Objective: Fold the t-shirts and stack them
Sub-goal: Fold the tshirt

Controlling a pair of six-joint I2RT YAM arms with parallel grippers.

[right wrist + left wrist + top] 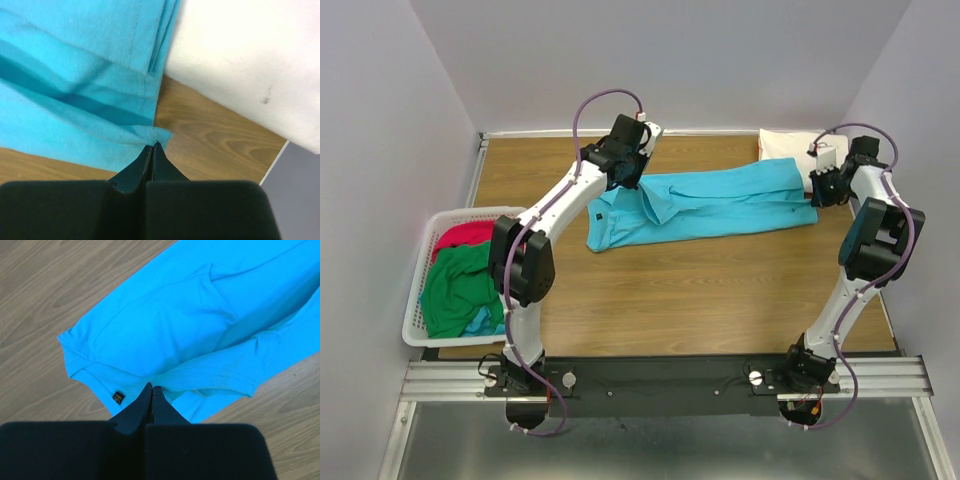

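Done so far: One white t-shirt [788, 145] looks folded. It sits just past the right end of the blue t-shirt [720, 205], on the far side.
Being folded now: The blue t-shirt lies spread on the bench [700, 295]. It looks like a long strip with its sides tucked in. I think it needs one more fold, end to end, before it can go on the pile.
Left to do: The red t-shirt [465, 235] and the green t-shirt [458, 285] are bunched up in the basket [420, 338], well apart from the left end of the blue t-shirt. A bit of blue cloth peeks out under the green one, but I cannot tell what it is.
How far along: Not far, I would guess. One is folded, one is half done, and at least two wait.
Left claw [151, 390]: Its tips are pressed tight together on the edge of the blue t-shirt, at the left end. A flap of cloth seems to go up to it.
Right claw [152, 147]: Its tips are pinched together on a corner at the right end of the blue t-shirt. It is low, close to the bench and just beside the white t-shirt.
Left arm [555, 205]: It reaches far out, bent at the elbow. Its wrist tips down over the left end of the blue t-shirt.
Right arm [875, 240]: It goes up to a high elbow. Then it bends down to the right end of the blue t-shirt.
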